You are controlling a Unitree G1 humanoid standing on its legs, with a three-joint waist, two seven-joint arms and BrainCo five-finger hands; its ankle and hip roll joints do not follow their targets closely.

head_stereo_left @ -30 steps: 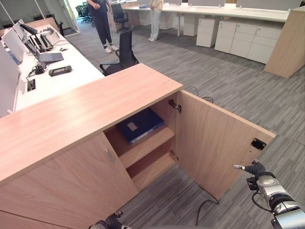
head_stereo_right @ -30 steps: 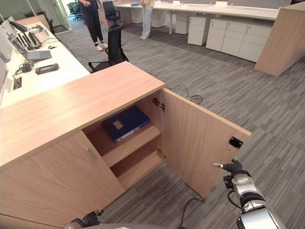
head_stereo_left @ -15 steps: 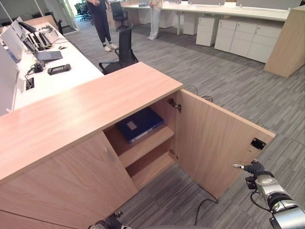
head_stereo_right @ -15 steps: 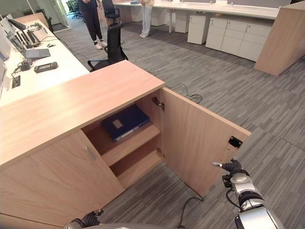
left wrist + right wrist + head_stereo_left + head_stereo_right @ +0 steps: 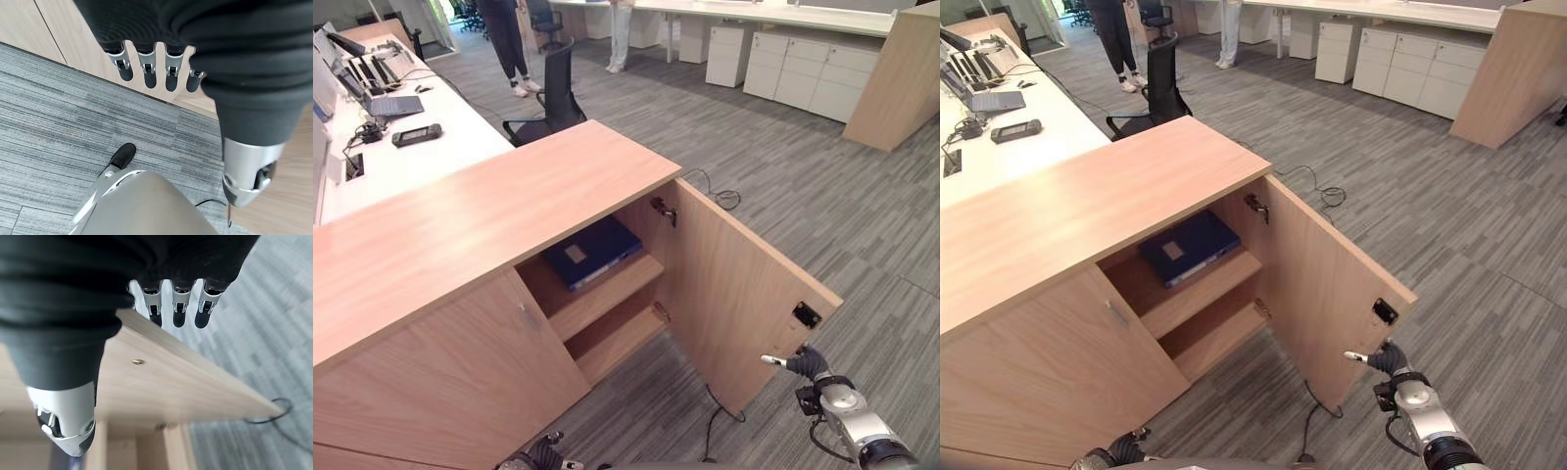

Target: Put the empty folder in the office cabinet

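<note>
Lying flat on cabinet point(image 5: 489, 225) shelf: blue folder point(image 5: 594, 252). Pushing door closed, holding nothing: right hand point(image 5: 178, 303) fingers just beyond open door point(image 5: 744, 294) edge. Left hand point(image 5: 151, 68) loose, near carpet point(image 5: 58, 117).

A black office chair point(image 5: 551, 88) stands beyond the white desk point(image 5: 431, 157) (laptop point(image 5: 393, 104) on it), two people point(image 5: 506, 39) farther off.

folder point(image 5: 595, 253): rear hidden inside cabinet point(image 5: 489, 211) | lower shelf: contents unseen

cabinet point(image 5: 489, 211) with right door point(image 5: 744, 294) open; blue folder point(image 5: 592, 253) lies flat on upper shelf point(image 5: 607, 294), lower shelf point(image 5: 622, 338) under it. grey carpet floor point(image 5: 783, 176) under cabinet.
</note>
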